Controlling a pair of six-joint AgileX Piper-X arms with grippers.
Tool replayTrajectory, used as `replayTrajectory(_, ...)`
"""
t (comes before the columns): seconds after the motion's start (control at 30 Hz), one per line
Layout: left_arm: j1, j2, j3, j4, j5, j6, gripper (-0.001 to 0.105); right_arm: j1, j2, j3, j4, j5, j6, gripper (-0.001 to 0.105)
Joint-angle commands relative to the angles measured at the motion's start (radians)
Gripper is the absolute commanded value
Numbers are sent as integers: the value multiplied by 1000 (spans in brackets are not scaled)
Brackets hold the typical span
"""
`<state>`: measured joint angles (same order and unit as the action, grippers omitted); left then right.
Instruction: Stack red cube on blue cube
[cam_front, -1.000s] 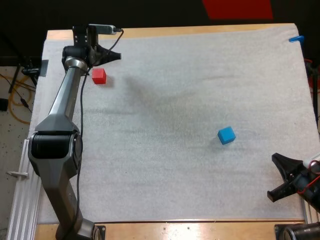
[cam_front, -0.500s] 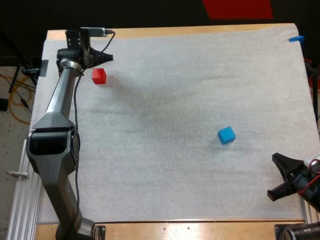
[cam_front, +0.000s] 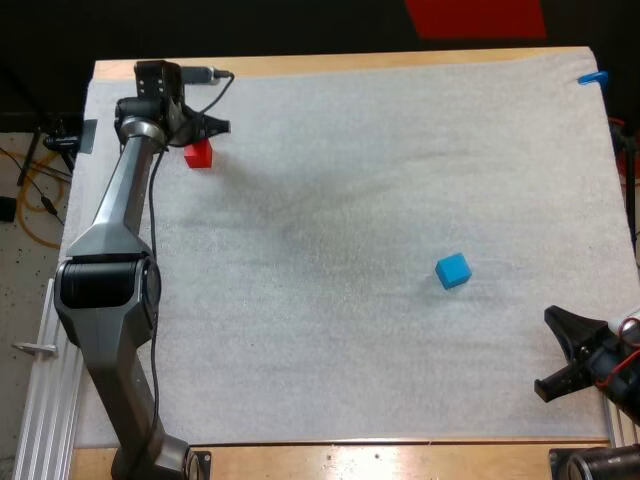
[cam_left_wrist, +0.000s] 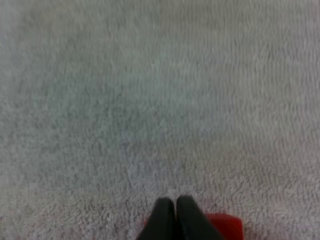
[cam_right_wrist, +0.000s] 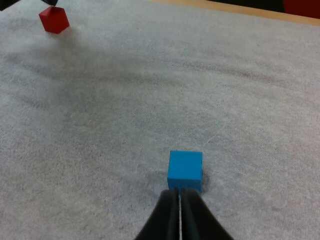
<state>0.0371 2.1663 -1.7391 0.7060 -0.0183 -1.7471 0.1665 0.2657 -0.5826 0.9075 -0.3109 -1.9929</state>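
Two cubes are lying well apart on the white mat of the bench. The red cube is sitting near the far left corner, and the blue cube is sitting toward the near right. No stacking is under way yet.

Handling, as judged: the red cube is looking small, rigid and light, with flat, square faces. It should be tolerating a firm squeeze without damage. The best hold is appearing to be across two opposite side faces, low enough to leave the underside free for seating on the blue cube. The soft mat is unlikely to be letting it slide far.

The left pincer is hanging low over the mat, just beside the red cube. Its two fingers are pressing together with nothing between them. Whether a finger is brushing the cube cannot be told. It is needing to spread wider than the cube before any grasp.

The right pincer is likewise closed and empty, fingers touching. It is pointing at the blue cube from the near right edge, clear of it.
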Motion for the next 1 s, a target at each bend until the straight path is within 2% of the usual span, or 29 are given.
replayTrajectory(0.0, -2, 13, -3, 22, 4, -33, 0, 3, 1, -10, -6, 0, 0, 0)
replayTrajectory(0.63, -6, 13, -6, -56, -15, 28, 0, 3, 1, -10, -6, 0, 6, 0)
replayTrajectory(0.97, -6, 3, -6, 84, -3, 25, 0, 3, 1, -10, -6, 0, 6, 0)
